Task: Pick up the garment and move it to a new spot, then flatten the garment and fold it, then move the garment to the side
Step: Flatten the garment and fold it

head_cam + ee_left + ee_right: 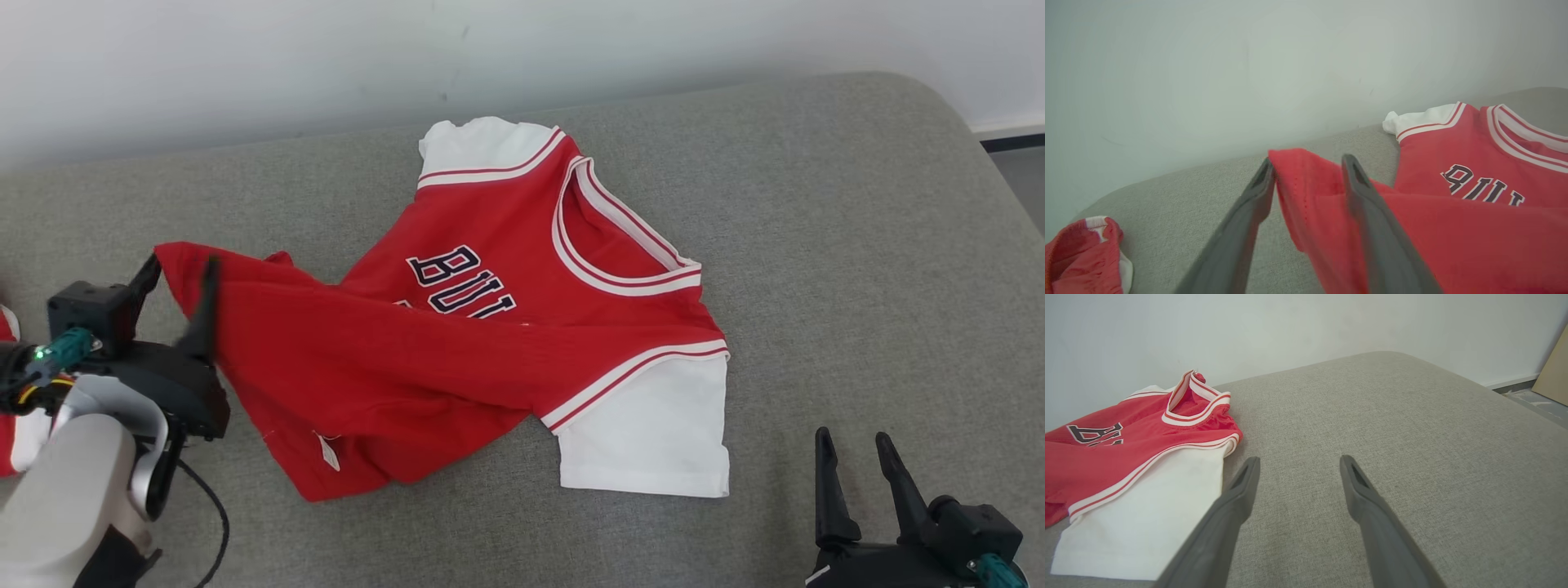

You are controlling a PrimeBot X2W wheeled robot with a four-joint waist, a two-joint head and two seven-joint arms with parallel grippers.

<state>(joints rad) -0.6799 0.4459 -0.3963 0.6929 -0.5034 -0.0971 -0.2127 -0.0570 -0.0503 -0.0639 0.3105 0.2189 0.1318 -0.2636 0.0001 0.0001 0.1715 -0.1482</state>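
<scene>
A: Start nearest us. What are the two end effectors doing?

B: The right end effector (853, 437) sits at the lower right of the head view. Its fingers are spread wide with nothing between them, over the bare grey padded surface (857, 245), near the closer white sleeve (653, 425). The left end effector (183, 265) is at the left edge with its fingers parted. The red hem corner (1290, 163) stands between them, resting against one finger, not pinched.

A: And the garment itself?

B: The garment (490, 351), a red jersey with white sleeves, lies across the middle of the frame, collar (629, 253) toward the upper right. Its lower half is doubled up over the chest, so the lettering (461, 282) is half covered. The fold runs crooked, and a small white label (329, 452) shows at the lower left.

A: How will it handle?

B: Light and limp, I judge. It's thin knit cloth with no stiffness, so it will sag and drag wherever it isn't held. The rough upholstery probably grips it a little, and with one pinch point the rest would trail and bunch.

A: So where to take hold?

B: At the stitched edges, meaning the hem corners or the striped sleeve seams. The cloth is thicker there and a pinch is less likely to slip. Two corners at once, one per arm, would keep the fold straight.

A: Anything farther off?

B: The far sleeve (482, 143) at the top centre, close to the pale wall (245, 65). In the left wrist view another red-and-white piece (1081, 253) lies at the lower left, well apart from the jersey.
</scene>
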